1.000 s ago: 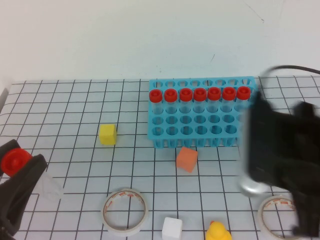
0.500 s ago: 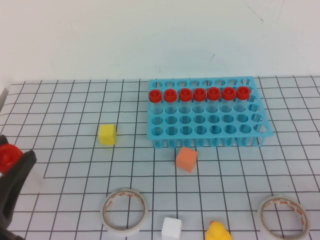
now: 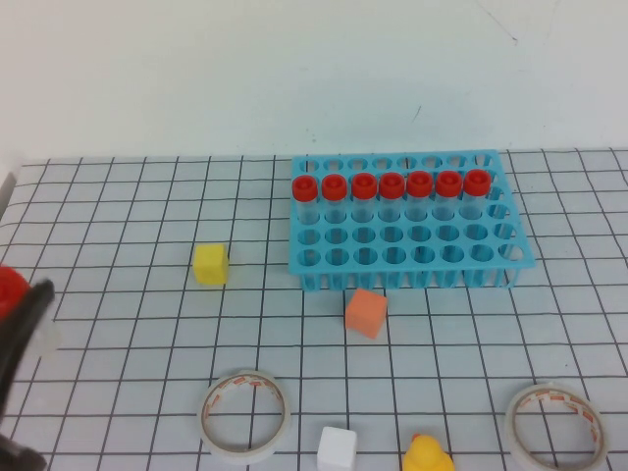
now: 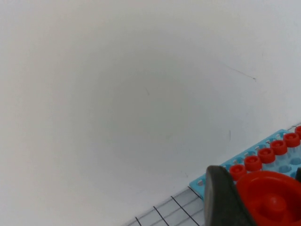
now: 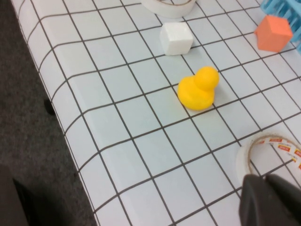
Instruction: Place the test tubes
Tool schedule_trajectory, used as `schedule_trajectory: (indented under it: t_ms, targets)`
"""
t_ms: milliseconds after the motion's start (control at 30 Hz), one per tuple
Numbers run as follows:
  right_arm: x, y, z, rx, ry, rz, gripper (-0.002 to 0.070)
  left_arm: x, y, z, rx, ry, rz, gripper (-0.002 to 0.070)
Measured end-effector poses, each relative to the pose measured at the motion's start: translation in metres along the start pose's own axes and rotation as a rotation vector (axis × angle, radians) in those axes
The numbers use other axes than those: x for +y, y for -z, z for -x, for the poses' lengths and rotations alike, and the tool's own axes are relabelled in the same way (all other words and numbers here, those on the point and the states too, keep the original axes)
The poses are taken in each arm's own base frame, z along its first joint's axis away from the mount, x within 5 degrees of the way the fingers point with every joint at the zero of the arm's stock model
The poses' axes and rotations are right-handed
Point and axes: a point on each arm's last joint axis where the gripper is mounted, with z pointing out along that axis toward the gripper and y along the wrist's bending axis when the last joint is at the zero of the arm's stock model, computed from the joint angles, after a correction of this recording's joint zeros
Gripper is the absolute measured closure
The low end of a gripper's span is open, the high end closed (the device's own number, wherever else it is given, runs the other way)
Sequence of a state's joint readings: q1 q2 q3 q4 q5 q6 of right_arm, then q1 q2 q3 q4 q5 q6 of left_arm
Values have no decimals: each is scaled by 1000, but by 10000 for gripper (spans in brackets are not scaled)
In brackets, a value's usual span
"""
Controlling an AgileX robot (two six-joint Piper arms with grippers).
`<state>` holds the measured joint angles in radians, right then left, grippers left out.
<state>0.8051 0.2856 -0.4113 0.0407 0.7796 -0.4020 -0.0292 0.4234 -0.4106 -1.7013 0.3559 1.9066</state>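
- The white gridded table [image 3: 128,216] carries everything; the blue test tube rack [image 3: 392,280] stands toward its far side, a little to the robot's right of the middle.
- The left gripper [image 3: 20,329] is well to the robot's left of the rack and nearer the robot, at the table's left edge. Its dark fingers are closed partway around a red-capped test tube [image 3: 10,290]. In the left wrist view the red cap sits right between the fingers, with the rack beyond it.
- The right gripper [image 5: 270,200] is out of the high view. Its own wrist view puts it low over the near part of the table, well on the robot's side of the rack. Its fingers are pressed together and grip nothing.
- One tape roll [image 3: 514,427] lies flat nearer the robot than the rack's right end, just beside the right gripper's tips in the wrist view.
- A second tape roll [image 3: 245,451] lies flat nearer the robot than the rack's left end.
- Seven capped tubes [image 3: 392,184] stand upright side by side in one row of the rack near its far edge, starting from its left end.
- A yellow duck [image 3: 428,454] sits well in front of the rack, between the two rolls.
- An orange cube [image 3: 366,312] lies tilted just in front of the rack's near wall.
- A yellow cube [image 3: 211,264] sits near the rack's left side, apart from it.
- A white cube [image 3: 337,447] rests just left of the duck.
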Motion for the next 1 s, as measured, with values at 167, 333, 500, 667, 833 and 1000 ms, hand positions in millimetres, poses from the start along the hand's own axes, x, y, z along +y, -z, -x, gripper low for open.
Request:
schedule_trajectory:
  t_ms: [167, 333, 500, 667, 833, 1000]
  targets:
    - [0, 0, 0, -3, -1, 0, 676, 10, -11, 26, -34, -34, 12, 415]
    - [0, 0, 0, -3, -1, 0, 676, 24, -31, 52, -52, -87, 21, 415]
    - [0, 0, 0, -5, -2, 1, 676, 39, -61, 63, -25, -101, 15, 415]
    - [0, 0, 1, -7, -2, 0, 678, 50, -113, 45, 63, -64, -85, 415]
    - [0, 0, 1, -9, -2, -1, 678, 44, -156, 12, 138, -19, -252, 415]
    - [0, 0, 1, -9, -4, 0, 678, 10, -199, -4, 158, 12, -454, 415]
